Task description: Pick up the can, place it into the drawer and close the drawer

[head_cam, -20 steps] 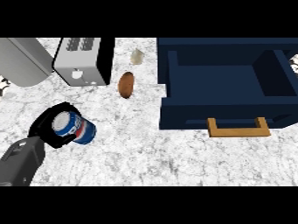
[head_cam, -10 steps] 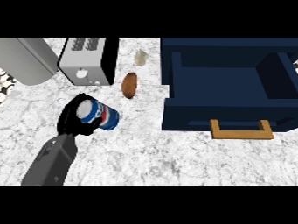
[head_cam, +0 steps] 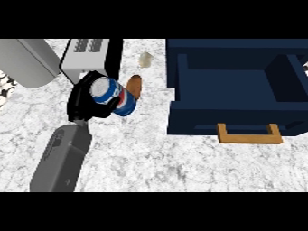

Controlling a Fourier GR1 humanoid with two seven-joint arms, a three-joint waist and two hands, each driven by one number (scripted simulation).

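**Can held in the left hand, drawer standing open**

The fingers (head_cam: 83,97) of the left hand (head_cam: 88,101) are curled round the can (head_cam: 114,95), holding it tilted, its silver top turned up and to the left and its blue, red and white side showing to the right; the black hand sits behind and left of the can, and the grey forearm (head_cam: 63,158) runs from it down to the lower left of the view; the can is above the marbled bench (head_cam: 156,158), left of the drawer and clear of it; just right of the can lies a brown oval thing (head_cam: 136,85), and farther up a small pale thing (head_cam: 145,59); behind the hand stands a toaster (head_cam: 89,56), and to its left a grey rounded appliance (head_cam: 19,61); the dark blue drawer (head_cam: 243,85) is pulled out and open, its wooden handle (head_cam: 249,134) at the front edge.
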